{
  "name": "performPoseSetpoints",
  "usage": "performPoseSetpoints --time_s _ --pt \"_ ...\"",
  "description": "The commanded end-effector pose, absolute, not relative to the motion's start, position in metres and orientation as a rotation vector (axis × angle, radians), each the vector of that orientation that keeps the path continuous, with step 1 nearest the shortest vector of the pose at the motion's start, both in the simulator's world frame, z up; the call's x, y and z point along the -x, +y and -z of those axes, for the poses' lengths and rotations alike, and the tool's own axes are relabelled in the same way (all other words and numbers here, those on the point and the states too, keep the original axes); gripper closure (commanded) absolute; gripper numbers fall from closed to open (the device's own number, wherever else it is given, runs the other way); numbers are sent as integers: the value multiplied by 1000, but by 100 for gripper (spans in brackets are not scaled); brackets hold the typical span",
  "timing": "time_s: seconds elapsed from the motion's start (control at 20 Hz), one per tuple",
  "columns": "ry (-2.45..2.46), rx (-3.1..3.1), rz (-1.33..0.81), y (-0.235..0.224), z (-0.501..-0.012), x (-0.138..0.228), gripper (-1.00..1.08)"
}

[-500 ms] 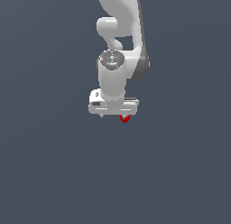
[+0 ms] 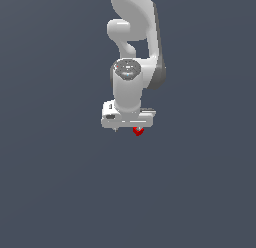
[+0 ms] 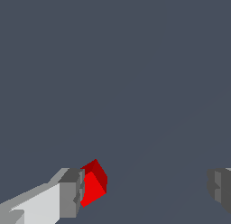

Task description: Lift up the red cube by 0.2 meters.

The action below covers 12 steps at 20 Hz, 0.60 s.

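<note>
The red cube (image 2: pixel 138 131) shows just under the white gripper hand, toward the exterior view's right. My gripper (image 2: pixel 127 129) points down over the flat grey floor. In the wrist view the red cube (image 3: pixel 94 182) sits turned at an angle right against one grey finger pad (image 3: pixel 71 193). The other finger (image 3: pixel 220 188) stands far off across a wide gap, so the gripper (image 3: pixel 146 191) is open and holds nothing. I cannot tell whether the cube rests on the floor or is pressed by that finger.
A plain dark grey floor (image 2: pixel 60 192) fills both views, and the white arm (image 2: pixel 132 37) rises above the gripper hand. No other object or edge shows.
</note>
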<state>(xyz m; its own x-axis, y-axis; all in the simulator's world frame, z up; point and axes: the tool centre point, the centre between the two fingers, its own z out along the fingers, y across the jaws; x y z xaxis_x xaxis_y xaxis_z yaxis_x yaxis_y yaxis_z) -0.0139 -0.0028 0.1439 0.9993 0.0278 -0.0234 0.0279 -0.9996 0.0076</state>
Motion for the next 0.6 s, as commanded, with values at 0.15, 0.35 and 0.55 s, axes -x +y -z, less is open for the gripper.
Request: performPoseSetpoints --time_s 0.15,0.35,0.55 --pt "215 -3128 30 13 -120 27 -92" --pt "397 -3113 22 27 -95 42 -92" --pt "590 -3085 13 41 -67 61 -92"
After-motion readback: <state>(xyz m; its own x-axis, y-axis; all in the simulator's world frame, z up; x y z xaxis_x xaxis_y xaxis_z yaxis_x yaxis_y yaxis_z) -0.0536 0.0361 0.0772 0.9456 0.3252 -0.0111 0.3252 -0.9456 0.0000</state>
